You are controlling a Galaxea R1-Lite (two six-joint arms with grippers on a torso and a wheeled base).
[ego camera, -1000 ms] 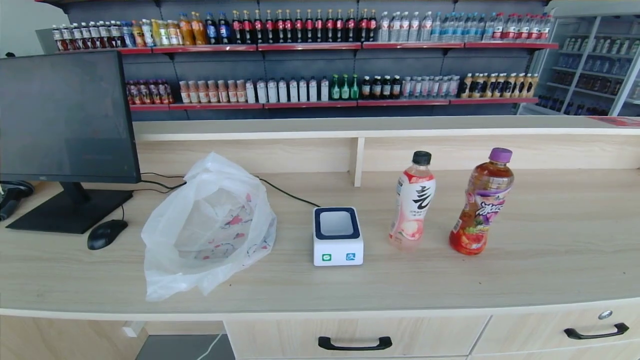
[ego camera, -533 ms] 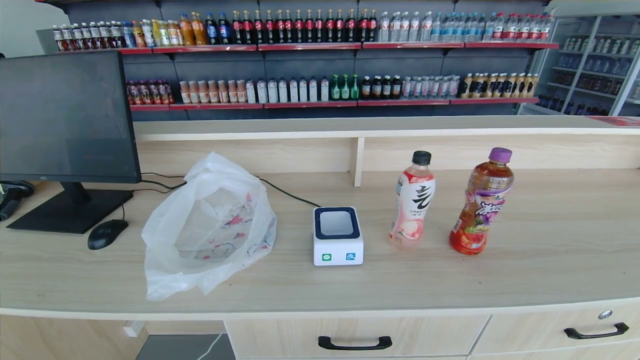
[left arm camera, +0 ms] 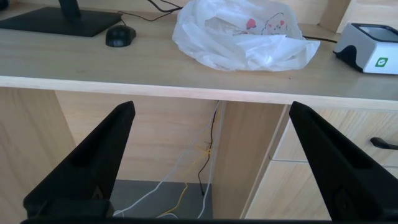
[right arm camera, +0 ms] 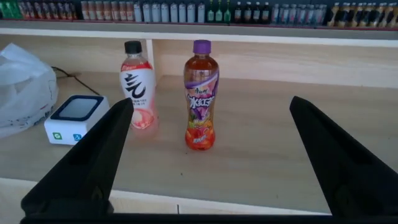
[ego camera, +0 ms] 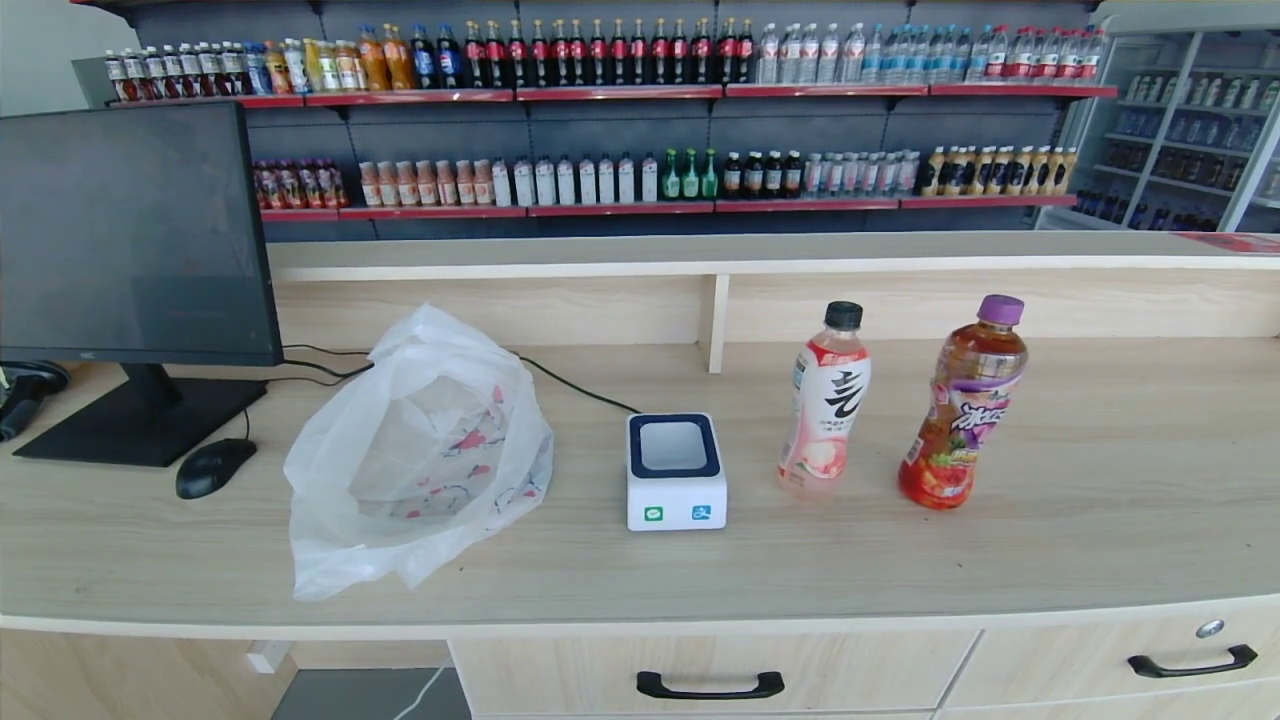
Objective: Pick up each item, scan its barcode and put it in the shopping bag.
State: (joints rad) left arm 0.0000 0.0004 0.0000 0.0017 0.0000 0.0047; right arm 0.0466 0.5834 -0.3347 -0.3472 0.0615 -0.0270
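Two bottles stand upright on the counter (ego camera: 1100,480), right of centre. One is a pink bottle (ego camera: 826,400) with a black cap, and just beside it on its right is a red bottle (ego camera: 963,405) with a purple cap. They stand close together but do not touch.

Near the pink bottle, on its left, sits the scanner (ego camera: 675,470), a small white box with a dark-rimmed window facing up. A cable (ego camera: 575,390) runs from behind it toward the back of the counter. Further left lies the bag (ego camera: 420,455), thin white plastic with red marks, slumped on the counter with its mouth gaping toward the front edge.

The right gripper (right arm camera: 211,99) hangs out in front of the counter, facing the two bottles, its fingers spread wide with nothing between them. The left gripper (left arm camera: 211,104) sits lower, below the counter's front edge and opposite the bag. It too is wide open and holds nothing.

At the counter's left end stands a dark monitor (ego camera: 130,230), with a black mouse (ego camera: 213,467) by its foot. Behind the counter run shelves (ego camera: 620,95) packed with drinks. Under the counter top are drawers (ego camera: 710,660) with black handles.
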